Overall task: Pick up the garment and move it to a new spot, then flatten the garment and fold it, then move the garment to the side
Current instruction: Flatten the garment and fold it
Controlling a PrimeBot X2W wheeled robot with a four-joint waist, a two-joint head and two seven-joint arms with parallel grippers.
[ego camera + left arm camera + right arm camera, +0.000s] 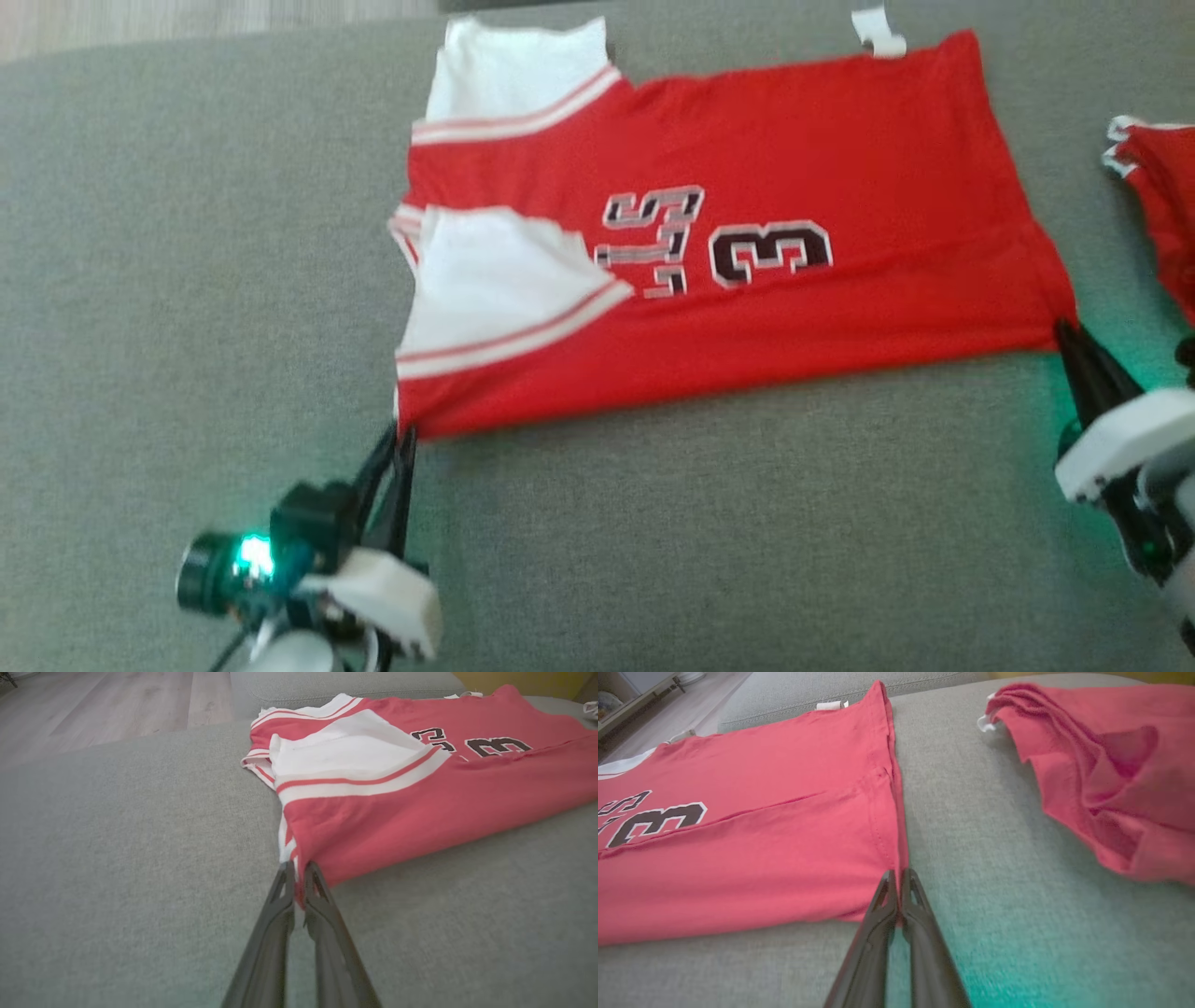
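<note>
Your left pincer (299, 868) is pinched shut on the near shoulder-end corner of the jersey (747, 317); a sliver of red cloth shows between its fingers. Your right pincer (896, 872) is shut as well, tips together on the near hem corner. A trace of red shows between those tips, so it looks like a hold, though a thin one.

The jersey lies flat on the grey cushion (187, 280), number side up, neck end toward your left and hem toward your right. A white sleeve panel (485, 271) is turned in over the chest, and a long crease runs the length of the near part. With both near corners held, the step looks like a drag along the cushion, drawing the jersey toward you.

- Lift both corners together and only just clear of the cushion. Raise one early and the cloth will skew.
- Hold the pincers as far apart as they are now, so the near edge stays taut and straight. Slack there will let the middle sag and bunch.
- Draw the near edge back toward you, away from the number and the white tag (878, 33), then let go.
- Watch the right corner. With so little cloth in it, a hard pull could slip it free.
- Mind the white sleeve panel; it may flip open as the cloth moves.
- Stay clear of the other red garment (1101, 774), which lies apart on the cushion beyond your right pincer.
</note>
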